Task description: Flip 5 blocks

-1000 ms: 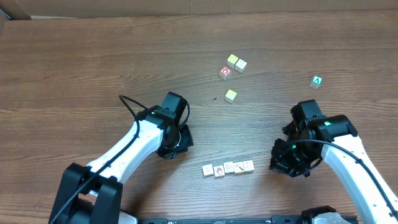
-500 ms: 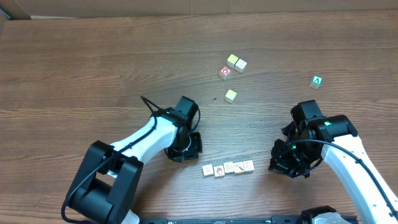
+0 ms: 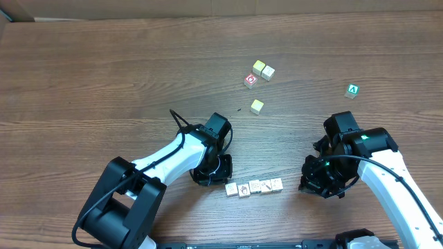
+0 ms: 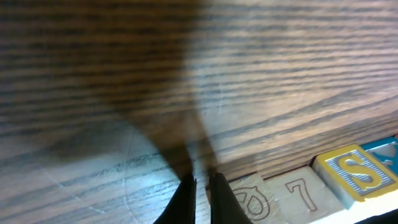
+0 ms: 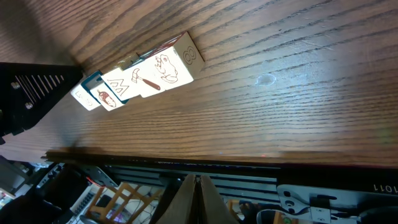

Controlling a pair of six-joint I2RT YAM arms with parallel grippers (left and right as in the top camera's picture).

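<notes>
Blocks (image 3: 255, 187) of the task number five. They sit side by side in one short row on the wooden desk (image 3: 104, 76), close to the edge where the arms are mounted and a little right of its middle. Their pale tops carry small dark or brown pictures; the right wrist view shows a hammer and an animal among them, and an "8" on a side face of the end block.

Two grippers are in view. The left gripper (image 3: 219, 171) stands just beside the left end of the row with its fingers pressed together and nothing between them. Whether the tips touch the end block cannot be told. The right gripper (image 3: 320, 184) stands near the right end of the row but apart from it, likewise closed and empty.

Five other cubes lie farther from the arms. There are two yellow-topped cubes (image 3: 258, 67): one touches a white-topped cube as a pair and one sits alone nearer the row. One red-faced cube (image 3: 250, 81) lies just beside the pair. One green cube (image 3: 353, 90) marked "A" lies well apart, toward the right edge.
</notes>
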